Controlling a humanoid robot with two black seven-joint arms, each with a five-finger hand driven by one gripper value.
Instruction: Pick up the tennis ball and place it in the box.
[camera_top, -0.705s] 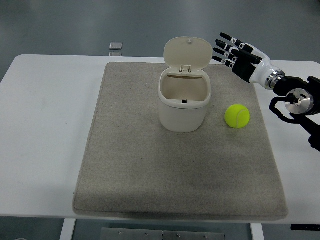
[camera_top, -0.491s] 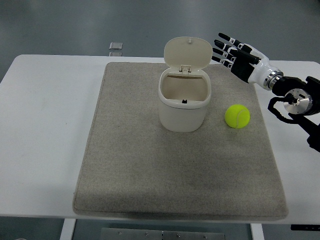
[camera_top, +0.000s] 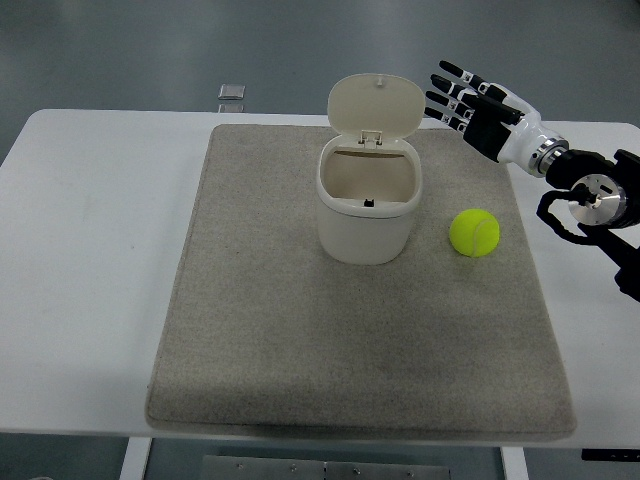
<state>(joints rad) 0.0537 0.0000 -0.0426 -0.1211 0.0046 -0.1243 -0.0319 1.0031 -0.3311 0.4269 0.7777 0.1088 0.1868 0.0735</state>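
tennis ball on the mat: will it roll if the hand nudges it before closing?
Probably. The tennis ball is round and sits free on the mat, nothing bracing it. The mat's rough weave likely slows a roll. Its fuzzy cover should grip well. The right hand is open, well above it.

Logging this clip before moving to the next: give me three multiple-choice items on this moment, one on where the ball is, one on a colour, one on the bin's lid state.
1. Where does the tennis ball lie?
A. Inside the bin
B. On the mat, right of the bin
C. In the hand

2. What colour is the mat?
A. Beige-grey
B. Blue
C. Red

3. What state is the bin's lid in?
A. Shut
B. Flipped up, open
C. Lying on the mat

Key: 1 B, the ball rests on the mat beside the bin. 2 A, the mat reads beige-grey on the white table. 3 B, the lid stands up behind the opening; the right hand hovers open, holding nothing.
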